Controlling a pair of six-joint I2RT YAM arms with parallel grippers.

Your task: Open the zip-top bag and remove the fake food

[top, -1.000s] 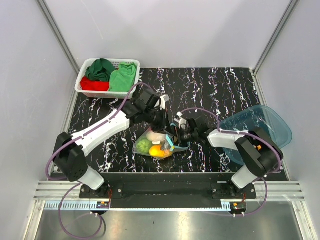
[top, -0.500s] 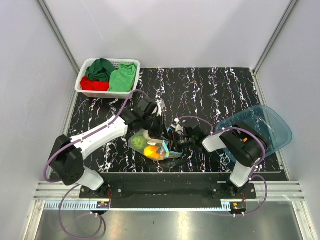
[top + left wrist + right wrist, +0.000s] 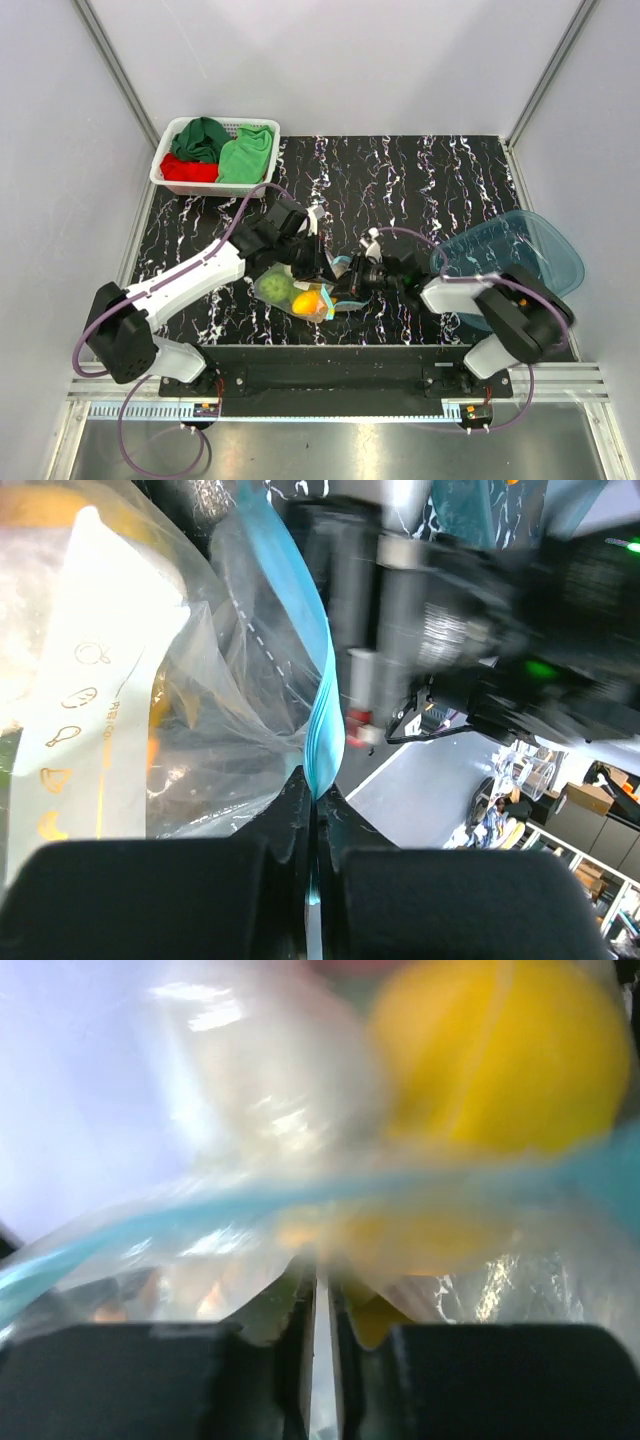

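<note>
The zip-top bag (image 3: 292, 291) lies on the black marbled table between the two arms. Fake food shows through it: a green piece (image 3: 277, 287) and a yellow-orange piece (image 3: 308, 301). My left gripper (image 3: 322, 268) comes in from the far left and is shut on the bag's light blue zip strip (image 3: 325, 710), pinched between its jaws (image 3: 317, 792). My right gripper (image 3: 345, 288) reaches in from the right. Its jaws (image 3: 322, 1278) are nearly together on the clear plastic just below the blue strip (image 3: 200, 1215), with a yellow piece (image 3: 500, 1055) close behind.
A white basket (image 3: 162, 172) holding red and green cloths stands at the back left. A translucent teal tub (image 3: 545, 248) sits at the right edge, beside the right arm. The bag lies close to the table's front edge.
The right gripper has gone from wide open to closed on the bag's edge. The left gripper and the bag have shifted slightly toward the front of the table.
</note>
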